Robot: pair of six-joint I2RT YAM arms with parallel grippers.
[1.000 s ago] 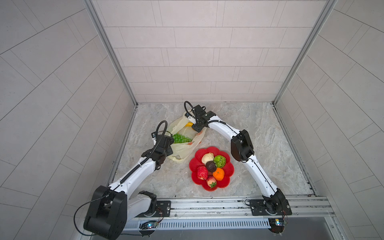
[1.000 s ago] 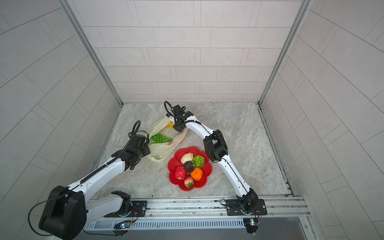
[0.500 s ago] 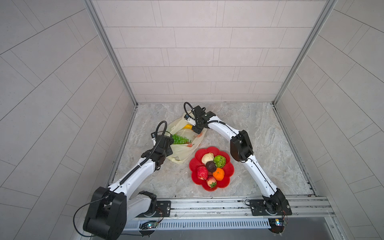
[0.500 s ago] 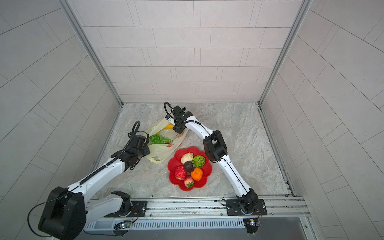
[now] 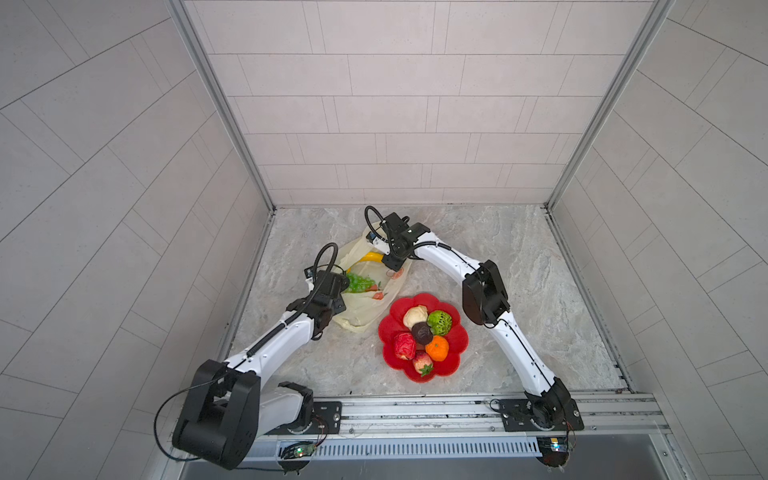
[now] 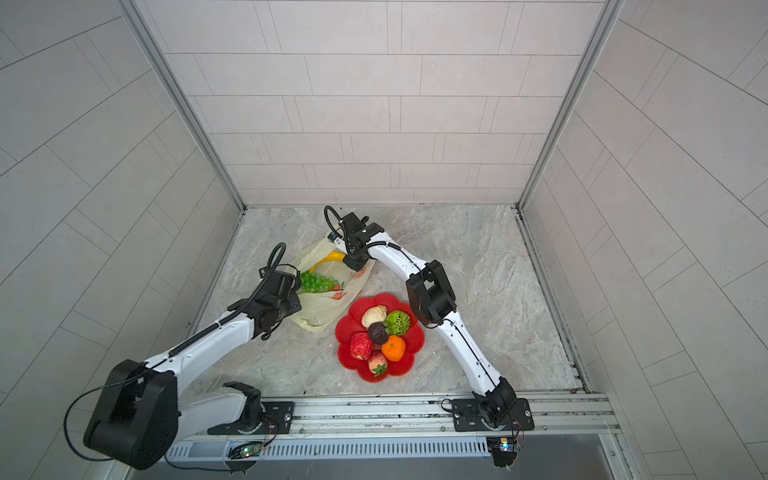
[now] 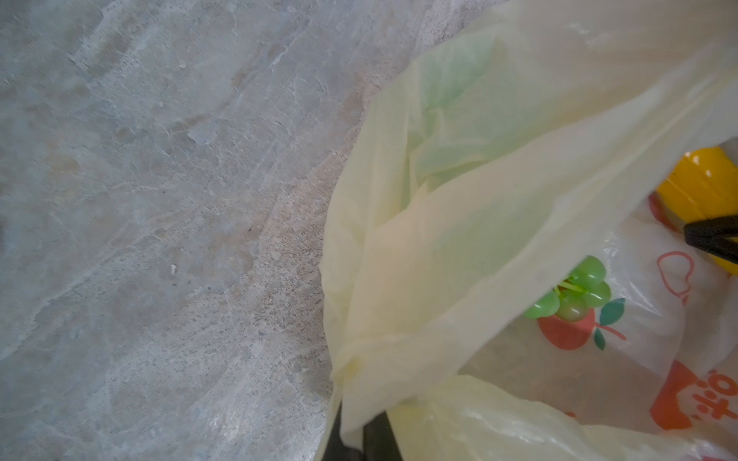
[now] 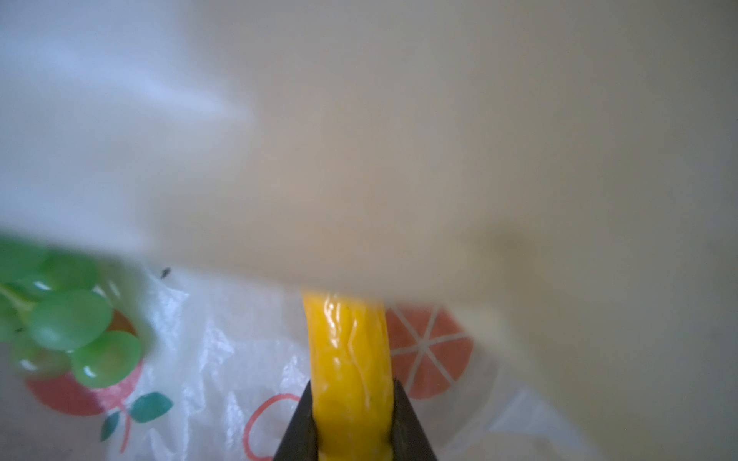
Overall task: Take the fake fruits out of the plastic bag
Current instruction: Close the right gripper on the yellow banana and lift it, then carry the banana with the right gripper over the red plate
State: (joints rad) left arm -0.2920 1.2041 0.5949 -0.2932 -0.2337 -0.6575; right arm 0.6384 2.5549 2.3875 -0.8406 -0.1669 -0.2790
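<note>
Marbled tabletop: yellow banana gripped inside the plastic bag.
The banana is pinched by the right claw, jaws seemingly closed on both sides, though blur hides much; the green grape bunch lies near it in the bag. The bag's edge is clamped in the fully closed left claw. A slow lift clear of the film is advised, toward the red plate.

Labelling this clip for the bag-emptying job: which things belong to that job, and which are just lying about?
Job: plastic bag, pinched by left gripper; banana, clamped by right gripper; grape bunch inside the bag; six fruits lying outside it.
Just there: red plate under those six, marble tabletop, front rail.
</note>
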